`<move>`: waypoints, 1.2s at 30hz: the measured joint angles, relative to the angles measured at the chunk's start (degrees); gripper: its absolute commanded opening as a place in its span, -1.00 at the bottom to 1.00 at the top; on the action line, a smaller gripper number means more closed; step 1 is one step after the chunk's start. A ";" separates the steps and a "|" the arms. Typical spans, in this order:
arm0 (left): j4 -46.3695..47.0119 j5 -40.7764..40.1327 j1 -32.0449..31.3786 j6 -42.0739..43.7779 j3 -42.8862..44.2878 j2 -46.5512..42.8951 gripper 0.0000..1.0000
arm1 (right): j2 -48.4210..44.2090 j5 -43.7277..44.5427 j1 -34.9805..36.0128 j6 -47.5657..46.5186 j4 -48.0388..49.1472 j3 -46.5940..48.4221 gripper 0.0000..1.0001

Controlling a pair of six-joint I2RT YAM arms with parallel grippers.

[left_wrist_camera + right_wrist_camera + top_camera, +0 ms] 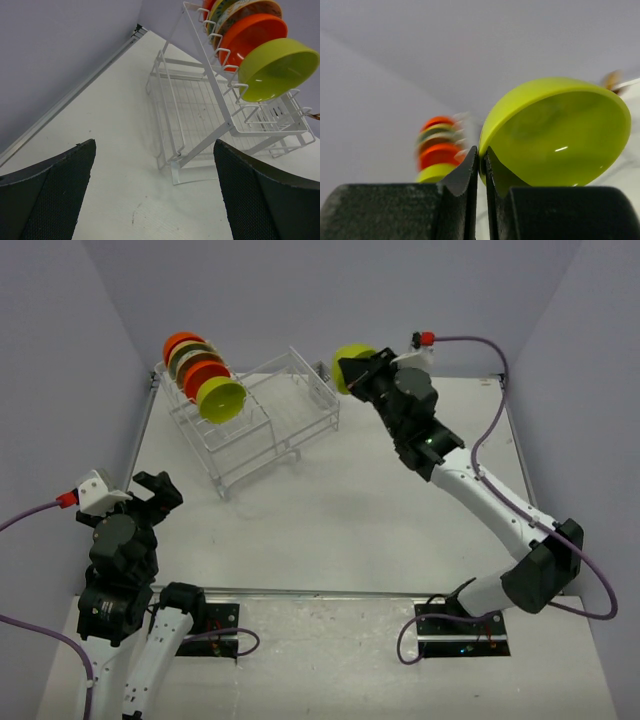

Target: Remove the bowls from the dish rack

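The dish rack (290,410) stands at the back left and also shows in the left wrist view (200,115). Several bowls stand on edge in its left row: a lime-green bowl (221,399) in front, orange-red bowls (203,375) behind it, and a patterned one further back. My right gripper (352,370) is shut on the rim of another lime-green bowl (555,135) and holds it in the air just right of the rack. My left gripper (160,490) is open and empty, high over the table near the rack's front corner.
The table's metal edge (75,95) runs along the left wall. The right arm's cable (495,370) loops over the back right of the table. The rack's small side cup (322,372) sits close to the held bowl.
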 measured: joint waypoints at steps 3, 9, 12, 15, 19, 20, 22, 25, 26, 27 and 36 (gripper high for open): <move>0.00 0.07 0.00 0.02 -0.02 0.02 1.00 | 0.92 0.33 -8.83 -12.96 -12.57 4.37 -1.00; 0.17 0.63 0.00 0.04 -0.02 0.24 1.00 | 20.39 -0.92 -16.13 -33.09 -38.56 23.82 -1.00; 0.31 0.92 -0.09 0.04 -0.02 0.74 1.00 | 33.38 -2.10 -16.94 -39.63 -48.09 34.12 -1.00; 0.33 1.01 -0.52 0.04 -0.02 1.03 1.00 | 44.74 -2.71 -17.53 -44.17 -56.24 43.30 -1.00; 0.33 1.03 -0.90 0.04 -0.02 1.03 1.00 | 55.84 -3.45 -18.05 -49.05 -64.52 53.27 -1.00; 0.33 1.05 -0.90 0.04 -0.02 1.03 1.00 | 57.31 -3.56 -18.18 -50.29 -65.77 54.25 -1.00; 0.33 1.05 -0.92 0.04 -0.02 1.03 1.00 | 58.47 -3.13 -18.25 -52.33 -67.36 54.66 -1.00; 0.33 1.05 -0.94 0.04 -0.02 1.03 1.00 | 58.47 -2.32 -18.25 -54.18 -68.37 54.69 -0.62; 0.33 1.05 -0.94 0.04 -0.02 1.03 1.00 | 58.47 -2.25 -18.25 -54.40 -68.48 54.69 -0.10; 0.33 1.05 -0.94 0.04 -0.02 1.03 1.00 | 58.47 -2.29 -18.25 -54.45 -68.72 54.69 0.14; 0.33 1.03 -0.94 0.04 -0.02 1.03 1.00 | 50.62 -4.48 -18.25 -50.40 -68.96 48.70 0.22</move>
